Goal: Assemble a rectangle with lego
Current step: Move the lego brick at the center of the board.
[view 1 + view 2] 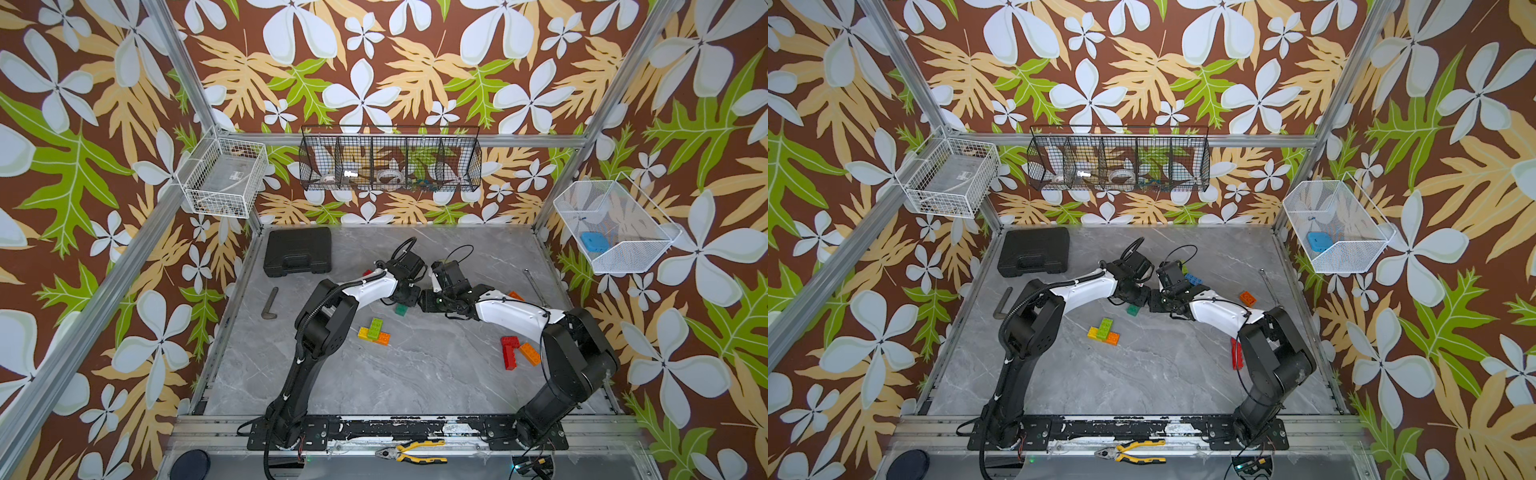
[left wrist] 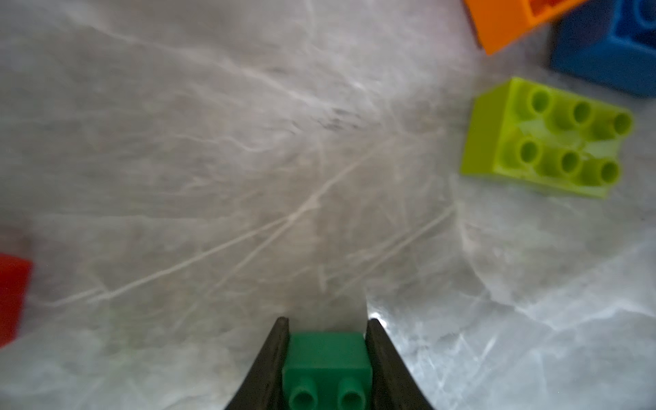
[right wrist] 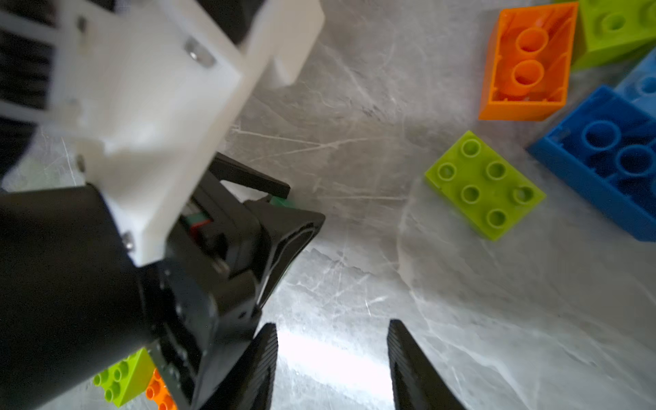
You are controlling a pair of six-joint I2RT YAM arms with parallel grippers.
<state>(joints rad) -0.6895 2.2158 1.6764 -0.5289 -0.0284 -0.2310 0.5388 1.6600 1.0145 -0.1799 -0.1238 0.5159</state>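
Observation:
My left gripper (image 2: 326, 321) is shut on a dark green lego brick (image 2: 326, 369), studs toward the camera, low over the grey table; in a top view the brick (image 1: 401, 309) shows under the gripper (image 1: 405, 297). My right gripper (image 3: 332, 326) stands open and empty close beside it, also seen from above (image 1: 428, 301). A loose lime brick (image 3: 484, 184), an upturned orange brick (image 3: 527, 65) and blue bricks (image 3: 603, 159) lie beyond both grippers. A joined yellow, lime and orange cluster (image 1: 374, 331) sits toward the front. Red bricks (image 1: 509, 351) and an orange brick (image 1: 530, 353) lie by the right arm.
A black case (image 1: 297, 251) lies at the back left, a bent metal tool (image 1: 270, 303) at the left edge and a thin metal rod (image 1: 534, 286) at the right. Another orange brick (image 1: 1248, 297) sits near it. Pliers (image 1: 415, 452) rest on the front rail. Wire baskets hang on the walls.

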